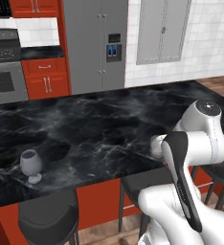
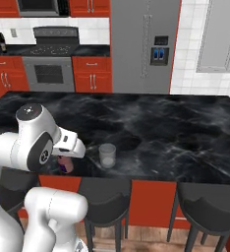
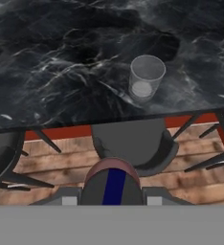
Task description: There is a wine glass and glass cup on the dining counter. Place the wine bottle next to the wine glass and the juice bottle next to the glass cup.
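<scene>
While the arm bends low over the near edge of the dining counter (image 2: 186,128), its gripper (image 3: 114,198) hangs just outside that edge, above the stools and the wooden floor. Between the fingers sits the juice bottle (image 3: 113,184): from the hand camera I look down on its dark blue cap with the pink-red body around it, and a finger shows flush against each side, so the fingers are pinching the bottle. From the right base camera a bit of the same pink bottle (image 2: 64,165) peeks out under the white wrist, right at the counter's front edge.

On the marble the glass cup (image 2: 107,155) stands upright, close to the near edge and a little right of the held bottle. In the hand view the cup (image 3: 145,76) is ahead of the gripper and to the right, well inside the counter's edge, not touching anything. The bottle and cup are near each other but apart; the bottle is not yet set down on the top.

Farther along the same near edge, toward the counter's left end, the wine glass (image 1: 31,165) stands on its foot, bowl up, alone on the black veined surface (image 1: 85,129). It is well apart from where the arm works.

Dark stools (image 2: 104,202) are tucked under the near side against the red cabinet panels, and one round seat (image 3: 133,141) shows directly beyond the bottle in the hand view. Behind the counter are a grey refrigerator (image 2: 144,44) and a stove (image 2: 50,66) set among red cabinets.
</scene>
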Motion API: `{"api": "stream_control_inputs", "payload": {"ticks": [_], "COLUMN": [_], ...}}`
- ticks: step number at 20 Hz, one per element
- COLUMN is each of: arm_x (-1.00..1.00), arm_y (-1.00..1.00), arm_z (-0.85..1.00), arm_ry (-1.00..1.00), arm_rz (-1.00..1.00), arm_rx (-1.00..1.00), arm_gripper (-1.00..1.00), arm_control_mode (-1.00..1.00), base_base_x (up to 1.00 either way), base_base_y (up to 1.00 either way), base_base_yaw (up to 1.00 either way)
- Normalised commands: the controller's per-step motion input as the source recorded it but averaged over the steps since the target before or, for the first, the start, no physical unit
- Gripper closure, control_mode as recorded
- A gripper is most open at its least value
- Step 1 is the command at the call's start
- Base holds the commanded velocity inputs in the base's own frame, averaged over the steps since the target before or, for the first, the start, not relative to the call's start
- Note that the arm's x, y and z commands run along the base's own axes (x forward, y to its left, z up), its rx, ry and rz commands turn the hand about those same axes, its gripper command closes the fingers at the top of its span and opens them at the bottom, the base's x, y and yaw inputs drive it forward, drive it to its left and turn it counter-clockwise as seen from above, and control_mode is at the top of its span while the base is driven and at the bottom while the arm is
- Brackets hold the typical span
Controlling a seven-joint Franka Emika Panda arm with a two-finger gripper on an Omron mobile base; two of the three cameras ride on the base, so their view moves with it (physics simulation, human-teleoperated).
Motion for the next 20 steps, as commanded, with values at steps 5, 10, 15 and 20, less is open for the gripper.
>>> {"api": "stream_control_inputs", "payload": {"ticks": [5,10,15,20], "arm_x": [0.0,0.0,0.0,0.15], "arm_y": [0.0,0.0,0.0,0.12], "arm_z": [0.0,0.0,0.0,0.0], "arm_ry": [0.0,0.0,0.0,-0.02], "arm_rz": [0.0,0.0,0.0,0.0], "arm_rx": [0.0,0.0,0.0,0.0], "arm_gripper": [1.0,1.0,1.0,1.0], "arm_control_mode": [1.0,1.0,1.0,-1.0], "base_base_x": [0.1,0.0,0.0,0.07], "base_base_y": [-0.01,0.0,0.01,0.11], "base_base_yaw": [0.01,0.0,0.0,0.0]}}
